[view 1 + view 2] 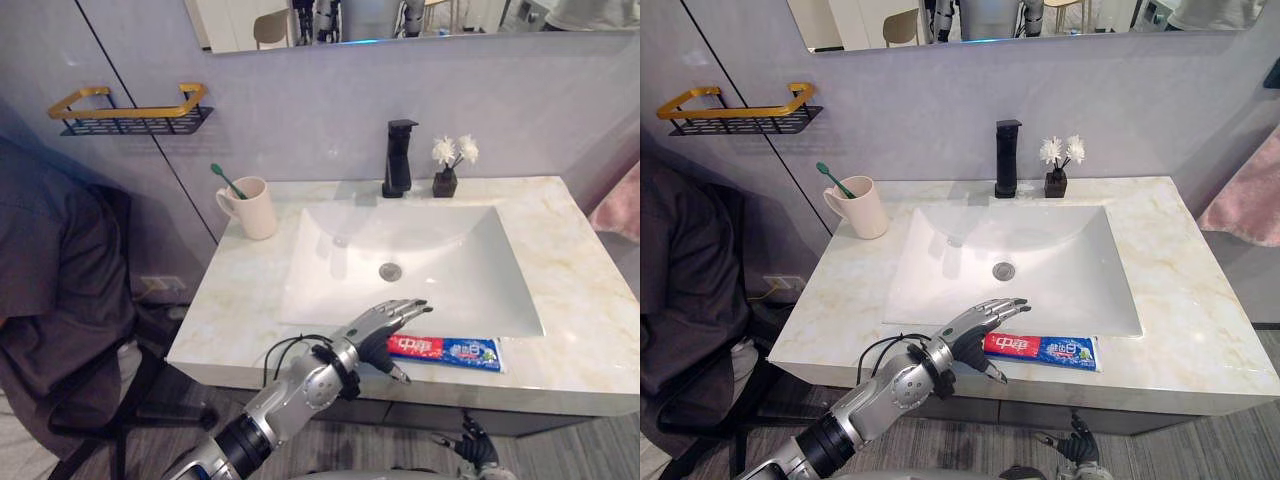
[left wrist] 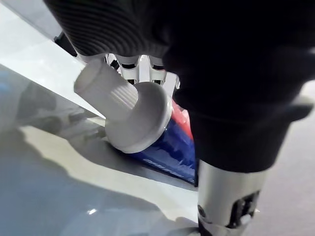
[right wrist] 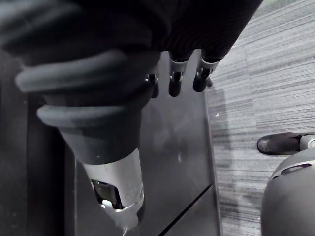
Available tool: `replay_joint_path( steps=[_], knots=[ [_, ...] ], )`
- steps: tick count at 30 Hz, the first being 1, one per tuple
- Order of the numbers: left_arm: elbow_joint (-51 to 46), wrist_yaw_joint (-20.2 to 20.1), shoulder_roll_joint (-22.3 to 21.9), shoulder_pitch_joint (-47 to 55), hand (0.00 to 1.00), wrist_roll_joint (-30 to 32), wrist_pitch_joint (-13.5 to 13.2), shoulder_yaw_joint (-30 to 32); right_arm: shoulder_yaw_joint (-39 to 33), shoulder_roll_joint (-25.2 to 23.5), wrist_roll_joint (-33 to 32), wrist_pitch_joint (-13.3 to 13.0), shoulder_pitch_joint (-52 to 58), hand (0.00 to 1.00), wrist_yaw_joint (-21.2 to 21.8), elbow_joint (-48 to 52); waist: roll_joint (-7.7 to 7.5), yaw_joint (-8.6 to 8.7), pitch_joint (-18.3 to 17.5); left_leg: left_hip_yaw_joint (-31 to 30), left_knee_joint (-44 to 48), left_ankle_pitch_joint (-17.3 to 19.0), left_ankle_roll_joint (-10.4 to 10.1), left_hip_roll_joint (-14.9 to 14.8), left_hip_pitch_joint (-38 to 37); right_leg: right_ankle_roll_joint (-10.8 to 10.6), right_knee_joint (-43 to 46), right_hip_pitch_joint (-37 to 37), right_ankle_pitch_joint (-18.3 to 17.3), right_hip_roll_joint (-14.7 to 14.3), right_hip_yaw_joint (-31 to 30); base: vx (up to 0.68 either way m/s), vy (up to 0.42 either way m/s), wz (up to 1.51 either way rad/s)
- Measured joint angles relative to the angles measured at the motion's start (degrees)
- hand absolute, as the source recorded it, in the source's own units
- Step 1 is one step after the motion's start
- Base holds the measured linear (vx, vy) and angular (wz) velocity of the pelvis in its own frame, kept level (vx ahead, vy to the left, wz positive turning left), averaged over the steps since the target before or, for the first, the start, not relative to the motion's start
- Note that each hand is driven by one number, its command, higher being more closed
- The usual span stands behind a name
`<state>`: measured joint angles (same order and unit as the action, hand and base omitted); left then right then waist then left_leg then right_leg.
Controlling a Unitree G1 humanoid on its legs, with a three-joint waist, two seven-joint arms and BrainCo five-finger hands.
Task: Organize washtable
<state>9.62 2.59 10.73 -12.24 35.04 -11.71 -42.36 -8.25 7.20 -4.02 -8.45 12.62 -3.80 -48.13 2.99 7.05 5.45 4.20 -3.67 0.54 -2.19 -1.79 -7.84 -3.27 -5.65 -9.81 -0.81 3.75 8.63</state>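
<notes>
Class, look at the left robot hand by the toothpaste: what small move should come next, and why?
Probably curl the left robot hand shut around the toothpaste. Its fingers reach straight over the tube's cap end with the thumb on the near side, and the tube lies flat on the counter, not yet gripped.

Basin (image 1: 420, 250) set in counter (image 1: 590, 290) centre; faucet (image 1: 398, 158) behind it, flower vase (image 1: 446, 180) right of faucet. Mug (image 1: 255, 208) holding toothbrush (image 1: 228, 181), far left. Toothpaste tube (image 1: 455, 351) on near counter edge, before basin.
</notes>
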Motion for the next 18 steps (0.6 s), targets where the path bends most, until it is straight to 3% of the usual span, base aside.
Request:
replay_joint_path(
  steps=[18],
  knots=[
    [4.5, 0.1, 0.0, -2.3, 0.00, 0.6, 0.0, 0.5, -0.2, 0.0, 0.0, 0.1, 0.0, 0.00, -0.3, -0.8, -0.77, 0.19, 0.3, 0.6, -0.5, 0.0, 0.0, 0.0, 0.3, -0.1, -0.2, 0.9, 0.1, 0.0, -0.7, -0.01, -0.004, -0.02]
  ],
)
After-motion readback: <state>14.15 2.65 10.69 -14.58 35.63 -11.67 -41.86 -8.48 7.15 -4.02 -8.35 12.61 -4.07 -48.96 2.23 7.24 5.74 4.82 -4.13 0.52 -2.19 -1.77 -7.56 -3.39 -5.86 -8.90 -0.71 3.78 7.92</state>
